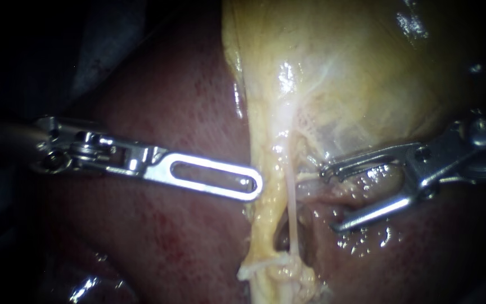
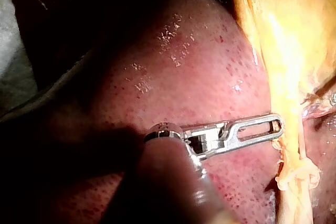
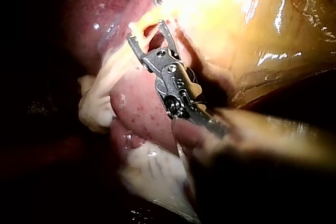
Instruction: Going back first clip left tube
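Observation:
My left instrument (image 1: 254, 188) comes in over the liver (image 1: 164, 107) with its slotted jaws shut, their tip against the edge of a yellowish band of tissue (image 1: 262, 208). Just right of that band a thin pale tube (image 1: 292, 197) runs down to a knotted stump (image 1: 277, 273). My right instrument (image 1: 330, 200) stands with its jaws open a little to the right of the thin tube, nothing gripped. No clip shows on either strand. The left wrist view has the shut slotted jaws (image 2: 280, 126) at the band. In the right wrist view the toothed jaws (image 3: 148, 31) gape at pale tissue.
The gallbladder (image 1: 355, 73) hangs yellow and glistening above the tubes. Wet reddish tissue (image 1: 361, 236) lies under my right instrument. The liver (image 2: 184, 77) fills the space under my left instrument's shaft.

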Robot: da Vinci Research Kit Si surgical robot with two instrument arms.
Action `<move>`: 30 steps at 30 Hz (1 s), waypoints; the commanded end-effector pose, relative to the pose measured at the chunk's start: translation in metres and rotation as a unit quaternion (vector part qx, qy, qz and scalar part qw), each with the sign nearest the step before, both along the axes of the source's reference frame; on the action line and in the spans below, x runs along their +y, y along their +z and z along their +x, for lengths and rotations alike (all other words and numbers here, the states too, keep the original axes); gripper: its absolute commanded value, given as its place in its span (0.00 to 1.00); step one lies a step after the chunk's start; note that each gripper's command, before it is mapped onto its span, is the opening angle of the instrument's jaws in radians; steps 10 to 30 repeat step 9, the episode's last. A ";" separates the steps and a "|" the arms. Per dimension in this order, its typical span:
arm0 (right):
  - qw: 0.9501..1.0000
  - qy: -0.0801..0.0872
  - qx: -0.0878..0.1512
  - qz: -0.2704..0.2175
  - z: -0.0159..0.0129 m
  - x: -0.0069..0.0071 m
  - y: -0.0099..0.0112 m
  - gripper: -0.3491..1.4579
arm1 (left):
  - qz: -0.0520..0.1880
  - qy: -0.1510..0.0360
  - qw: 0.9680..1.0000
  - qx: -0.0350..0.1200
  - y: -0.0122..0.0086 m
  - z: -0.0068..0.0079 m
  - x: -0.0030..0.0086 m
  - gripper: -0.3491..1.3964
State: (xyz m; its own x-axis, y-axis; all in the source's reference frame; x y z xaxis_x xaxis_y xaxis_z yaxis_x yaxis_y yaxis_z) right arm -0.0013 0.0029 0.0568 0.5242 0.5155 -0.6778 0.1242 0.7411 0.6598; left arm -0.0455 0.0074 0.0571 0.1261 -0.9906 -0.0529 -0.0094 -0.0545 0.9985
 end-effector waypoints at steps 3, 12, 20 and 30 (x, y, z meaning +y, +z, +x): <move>1.000 0.000 0.000 0.000 0.0000 0.0000 0.0000 0.44 | 0.000 0.000 1.000 -0.001 -0.0001 0.0001 0.0000 0.00; 1.000 0.000 0.000 0.000 0.0000 0.0000 0.0000 0.44 | 0.001 0.000 1.000 -0.001 -0.0002 0.0002 0.0001 0.00; 1.000 0.000 0.000 0.000 0.0000 0.0000 0.0000 0.44 | 0.001 0.000 1.000 -0.001 -0.0002 0.0002 0.0001 0.00; 1.000 0.000 0.000 0.000 0.0000 0.0000 0.0000 0.44 | 0.001 0.000 1.000 -0.001 -0.0002 0.0002 0.0001 0.00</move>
